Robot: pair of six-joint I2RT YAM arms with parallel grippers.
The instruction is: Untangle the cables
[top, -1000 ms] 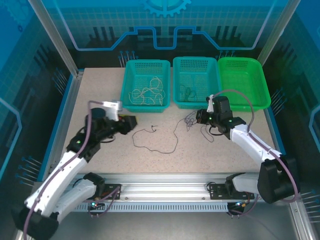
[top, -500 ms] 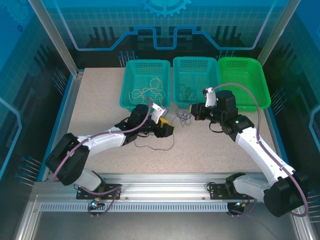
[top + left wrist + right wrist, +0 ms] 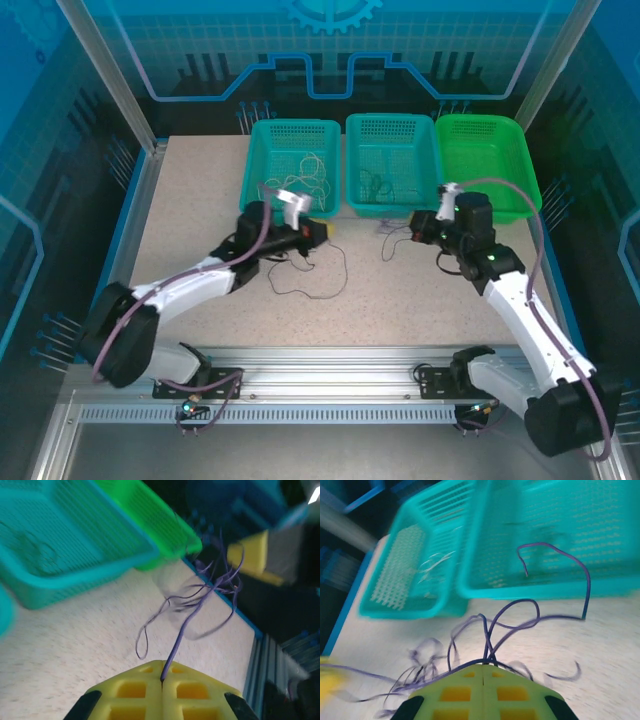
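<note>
Since half a second ago both arms have drawn apart: my left gripper has pulled back toward the left basket, and my right gripper has swung off to the right.

Pale cables lie in that left basket. From the left wrist, my left gripper's yellow pads are pinched together on one thin purple strand. A dark loop lies slack on the table just below that gripper. Between the grippers, just in front of the middle basket, sits the tangle. My right gripper is clamped on several purple strands of it.

Risks, as I judge them:
- Pulling further apart could cinch the knot tight instead of freeing the strand.
- So thin a wire could slip from either pinch.
- A raised loop could snag on the middle basket's rim.
- The slack loop could catch on my left arm.
</note>
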